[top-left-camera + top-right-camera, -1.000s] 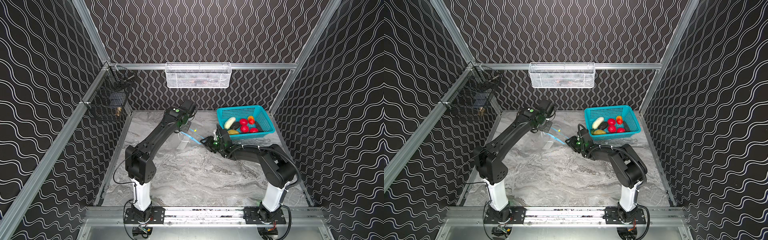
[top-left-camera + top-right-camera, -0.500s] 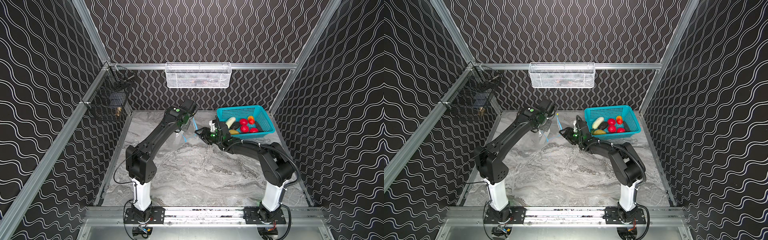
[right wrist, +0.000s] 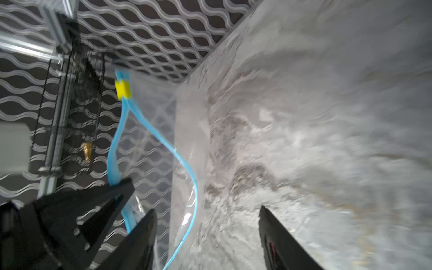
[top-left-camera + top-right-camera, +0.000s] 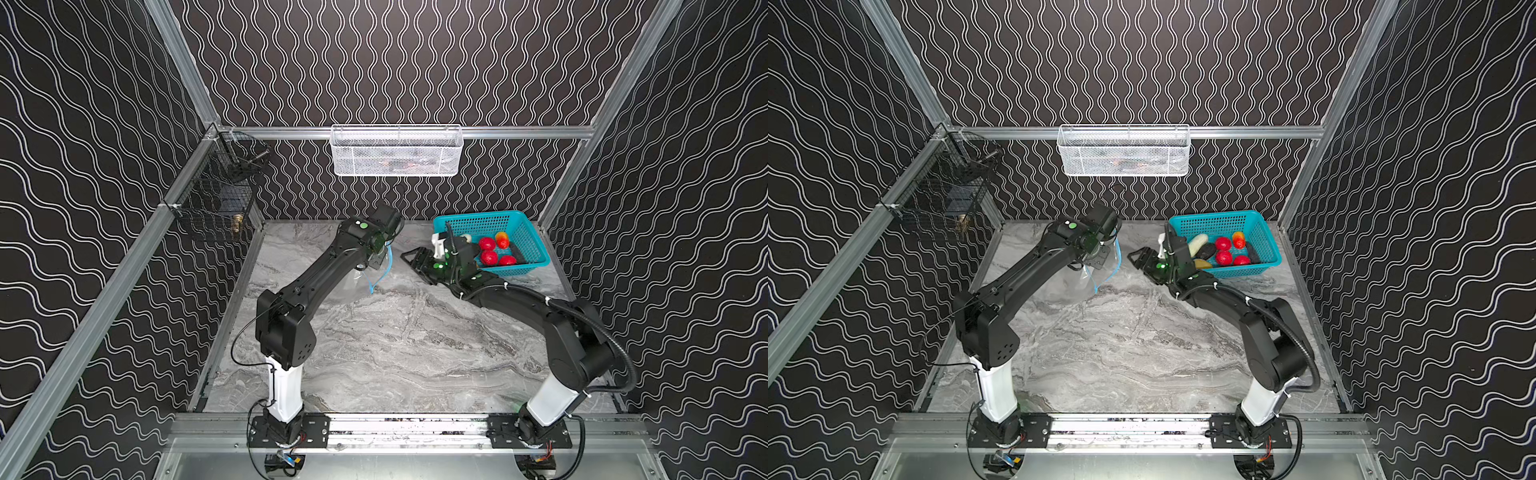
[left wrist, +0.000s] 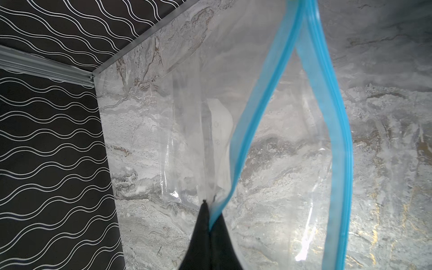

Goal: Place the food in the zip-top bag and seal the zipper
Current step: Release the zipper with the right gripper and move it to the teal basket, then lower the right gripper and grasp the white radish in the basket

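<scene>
The clear zip-top bag [image 4: 1075,286] hangs from my left gripper [image 5: 209,210], which is shut on one lip of the light-blue zipper [image 5: 257,105]. The bag's mouth gapes open, with its lower part resting on the table. The yellow slider [image 3: 123,90] sits at the strip's far end. My right gripper [image 3: 207,209] is open and empty, between the bag and the teal basket [image 4: 1217,218]. The food lies in that basket: red fruits [image 4: 1224,258], a white piece [image 4: 1198,240], a yellow one [image 4: 1202,263], a dark one [image 4: 1205,250] and an orange-red one [image 4: 1238,239].
A white wire basket [image 4: 397,151] hangs on the back wall. On the left wall a black wire basket [image 4: 216,199] hangs near the bag. The marble table [image 4: 395,340] stretches toward the front rail.
My right gripper opened wider and drew back from the bag's mouth toward the teal basket. The blue strip, stretched between both grippers before, now hangs from the left gripper alone.
</scene>
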Tool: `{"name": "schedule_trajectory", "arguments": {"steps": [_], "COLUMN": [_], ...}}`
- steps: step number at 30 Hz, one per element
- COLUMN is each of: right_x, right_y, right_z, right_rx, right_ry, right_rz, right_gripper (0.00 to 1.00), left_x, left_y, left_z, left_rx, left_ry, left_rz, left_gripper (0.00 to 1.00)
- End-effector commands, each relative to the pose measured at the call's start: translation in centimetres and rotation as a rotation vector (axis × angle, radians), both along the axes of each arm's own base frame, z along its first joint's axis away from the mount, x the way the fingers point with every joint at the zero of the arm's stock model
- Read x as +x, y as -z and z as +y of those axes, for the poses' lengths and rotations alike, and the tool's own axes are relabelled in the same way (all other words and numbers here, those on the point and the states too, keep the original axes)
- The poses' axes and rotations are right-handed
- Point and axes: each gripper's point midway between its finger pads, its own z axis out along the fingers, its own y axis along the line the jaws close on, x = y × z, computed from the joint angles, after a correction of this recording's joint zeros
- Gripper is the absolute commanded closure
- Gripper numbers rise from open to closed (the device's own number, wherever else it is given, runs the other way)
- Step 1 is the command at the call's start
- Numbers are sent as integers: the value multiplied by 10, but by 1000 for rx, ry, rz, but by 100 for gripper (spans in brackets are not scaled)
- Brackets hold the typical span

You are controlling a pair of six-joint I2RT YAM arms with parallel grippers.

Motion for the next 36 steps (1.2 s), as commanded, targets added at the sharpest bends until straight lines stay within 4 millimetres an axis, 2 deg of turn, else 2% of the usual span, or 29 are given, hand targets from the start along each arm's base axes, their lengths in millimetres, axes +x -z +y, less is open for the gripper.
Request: {"name": "schedule_trajectory", "arguments": {"steps": [1,4,7,13,17,22,24,27,36], "right_x": [6,16,26,52,67,90,99,106,130], "right_y": [6,5,2,3,10,15,23,27,32], "right_z": [-30,-56,-80,-132,-156,-168,-174,-181,-192], "right_rx": [-101,-158,-221,-387,-471,-525,-536,-555,-577], "right_ry": [68,117,159,293,380,429,452,491,524], "right_rz": [12,22,23,69,143,187,208,228,227], "right_gripper": [27,25,18,14,17,17,20,22,22], "left_x": [-1,-4,-6,-12,-12,-14,-14,-16,-19], "left_y": [-2,-2,-4,-5,-7,-4,-4,-4,-4], "left_z": [-3,-6,-8,-14,-13,-14,-14,-14,-14], "left_rx": [-8,-12,-20,-42,-42,-53,-51,-62,-69], "left_ry": [12,22,37,75,78,84,85,90,93], "left_rz": [-12,-6,-8,7,-2,7,10,5,1], "left_gripper": [100,100,100,100,100,100,100,100,100]}}
